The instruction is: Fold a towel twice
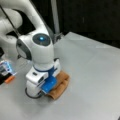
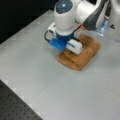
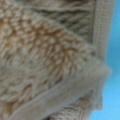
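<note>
The orange-tan towel (image 1: 62, 83) (image 2: 85, 56) lies on the grey table (image 1: 92, 75) (image 2: 37, 75) as a small bundle of stacked layers, far narrower than a spread cloth. My gripper (image 1: 49, 88) (image 2: 71, 51) points straight down and rests on the bundle's side nearest the arm; its fingertips are hidden under the white and blue hand. In the wrist view the towel's terry pile (image 3: 47, 60) fills the frame, with a folded hem edge crossing the lower part and a blue strip at the right.
An orange object (image 1: 9, 79) and a small device with a blue glow (image 1: 6, 67) (image 2: 103, 26) sit beside the arm's base. A black perforated board (image 2: 15, 108) borders the table at a front view's bottom left.
</note>
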